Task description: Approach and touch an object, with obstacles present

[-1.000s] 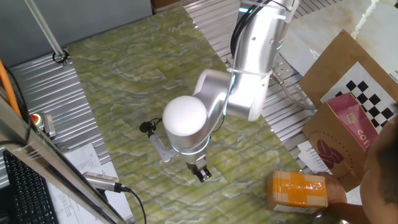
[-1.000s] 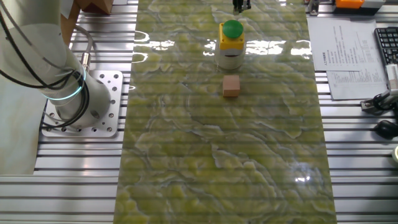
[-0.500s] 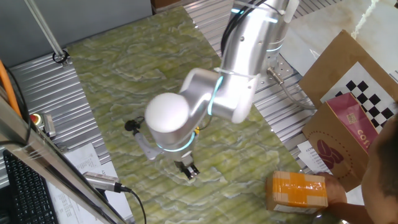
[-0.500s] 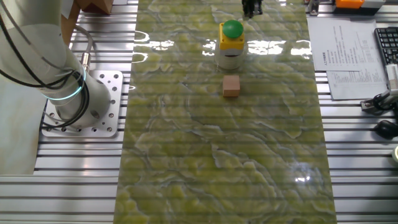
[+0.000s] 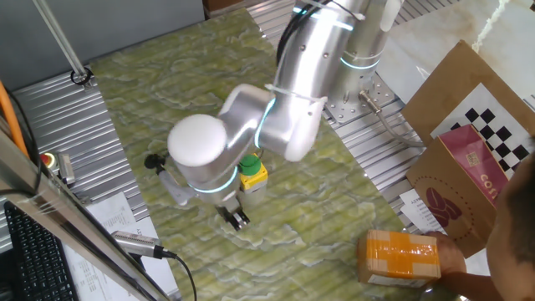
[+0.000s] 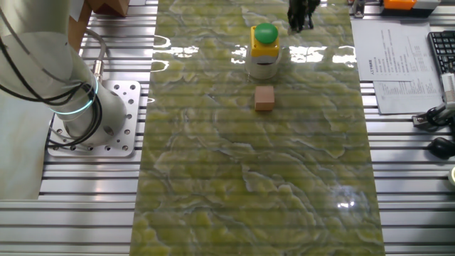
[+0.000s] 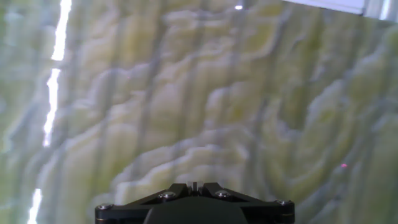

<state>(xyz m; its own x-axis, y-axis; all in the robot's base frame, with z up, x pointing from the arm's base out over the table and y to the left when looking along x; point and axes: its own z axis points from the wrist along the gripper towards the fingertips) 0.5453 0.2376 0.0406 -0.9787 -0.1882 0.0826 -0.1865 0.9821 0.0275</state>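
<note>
Honestly, nothing is touched yet: my gripper hovers beside the green-topped button, the small wooden block sits just past it, and my jaws are closed.

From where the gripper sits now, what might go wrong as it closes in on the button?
1. The gripper hangs close beside the green button on its yellow box; a sideways approach may shove the unit instead of touching it.
2. The small wooden block sits just beyond the button, so an overshoot might hit it.
3. The hand view shows only green mat, so it gives no target cue.
</note>
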